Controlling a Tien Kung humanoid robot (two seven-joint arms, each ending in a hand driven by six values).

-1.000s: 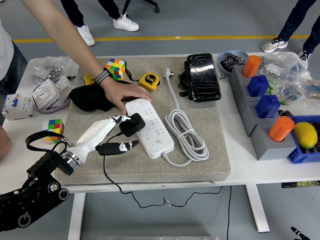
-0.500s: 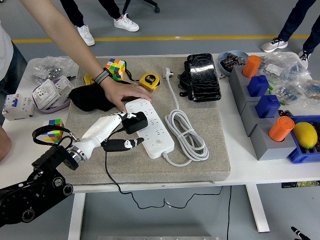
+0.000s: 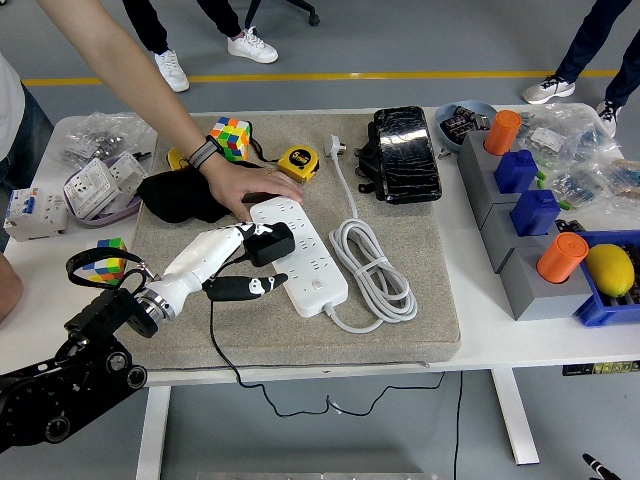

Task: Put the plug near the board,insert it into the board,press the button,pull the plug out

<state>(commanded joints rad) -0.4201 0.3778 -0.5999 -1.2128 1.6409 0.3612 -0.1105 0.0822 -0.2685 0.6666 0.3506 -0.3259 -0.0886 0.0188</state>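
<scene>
A white power strip [image 3: 300,252] lies on the grey mat [image 3: 400,330], with its coiled white cable [image 3: 372,270] to the right. My left hand [image 3: 240,262] is shut on a black plug [image 3: 268,243] and holds it over the strip's left edge, near its far end. The plug's black cord [image 3: 213,335] hangs down off the table's front. A person's hand [image 3: 250,188] presses down on the strip's far end. Only a fingertip of my right hand is in view, at the bottom right corner.
A black cloth [image 3: 180,196], Rubik's cube [image 3: 230,137], yellow tape measure [image 3: 297,161] and black case [image 3: 405,153] lie at the back. Grey blocks with orange and blue caps [image 3: 530,215] stand at the right. A small cube [image 3: 105,258] and socket parts [image 3: 95,185] sit at the left.
My left hand has moved the plug a little up and right, still over the strip's left edge. The person's hand has stayed on the strip.
</scene>
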